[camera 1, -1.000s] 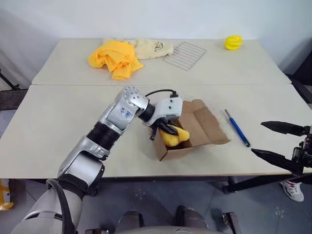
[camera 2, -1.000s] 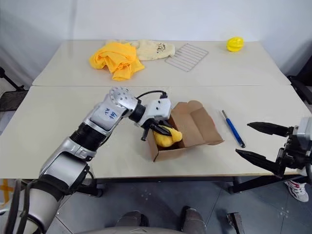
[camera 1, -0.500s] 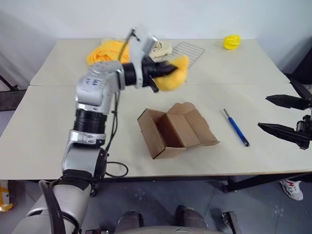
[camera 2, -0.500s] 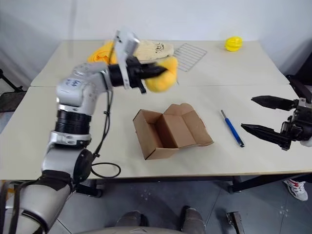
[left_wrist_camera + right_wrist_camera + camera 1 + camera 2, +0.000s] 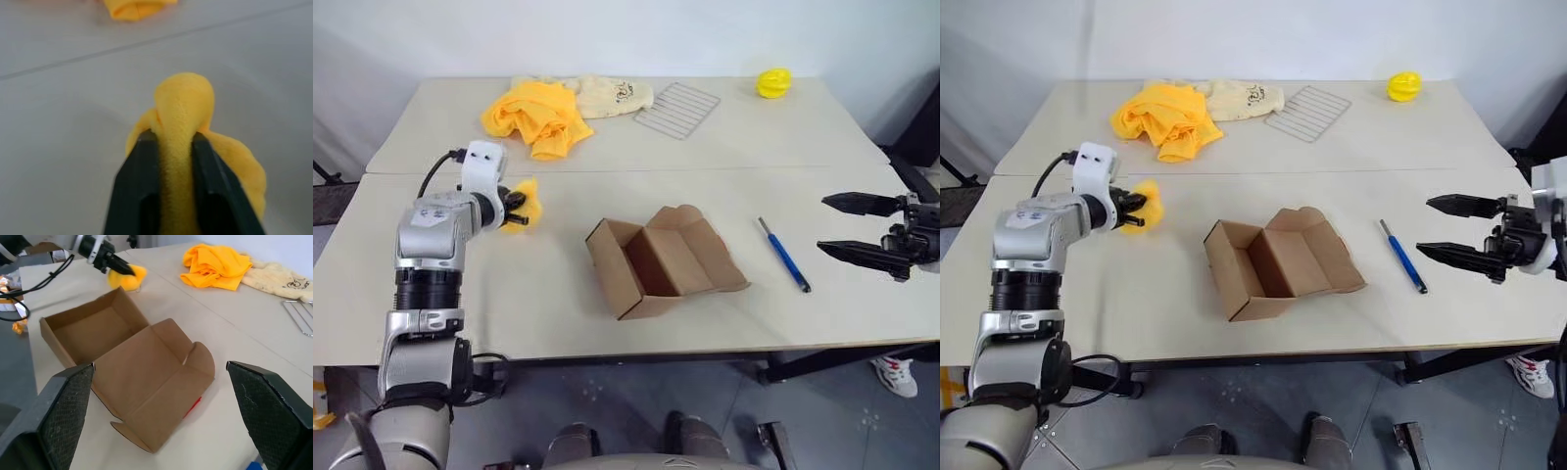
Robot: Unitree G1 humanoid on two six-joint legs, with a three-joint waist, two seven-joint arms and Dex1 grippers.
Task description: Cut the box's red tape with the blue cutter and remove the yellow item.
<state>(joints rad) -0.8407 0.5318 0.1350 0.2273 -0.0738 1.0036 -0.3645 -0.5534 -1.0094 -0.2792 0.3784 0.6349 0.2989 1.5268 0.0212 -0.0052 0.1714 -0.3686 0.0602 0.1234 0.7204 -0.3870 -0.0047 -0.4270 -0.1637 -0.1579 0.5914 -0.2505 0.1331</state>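
With the box [image 5: 656,262] lying open and empty mid-bench, the left hand [image 5: 516,206] pinches the yellow item [image 5: 186,127] at far left; setting it down seemingly remains. Right hand [image 5: 847,224] gapes empty.

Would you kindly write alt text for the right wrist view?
An open, empty cardboard box lies on the table between the open right gripper fingers. Beyond it, the left gripper pinches the yellow item.
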